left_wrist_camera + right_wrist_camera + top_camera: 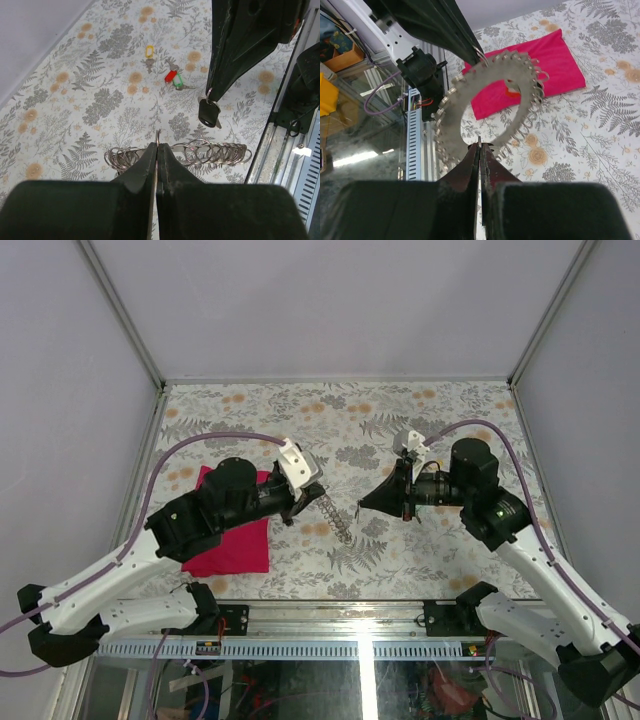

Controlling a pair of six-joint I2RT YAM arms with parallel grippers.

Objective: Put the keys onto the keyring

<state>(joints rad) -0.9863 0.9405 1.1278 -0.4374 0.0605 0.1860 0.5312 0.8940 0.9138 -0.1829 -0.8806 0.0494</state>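
Note:
The keyring (336, 522) is a large oval hoop with many small silver rings around it. My left gripper (316, 492) is shut on one ring of it; in the left wrist view (158, 147) the hoop reaches to both sides of the tips. My right gripper (362, 506) faces it and is shut on the small ring of a black key (208, 112), which hangs from its tips (210, 92). In the right wrist view (480, 147) the keyring (448, 118) loops just beyond the shut jaws. The yellow (149, 50), red (170, 76) and green (178, 80) keys lie on the table.
A magenta cloth (235, 540) lies under the left arm and also shows in the right wrist view (535, 65). A metal rail (330, 615) runs along the table's near edge. Enclosure walls and frame posts stand on both sides and at the back.

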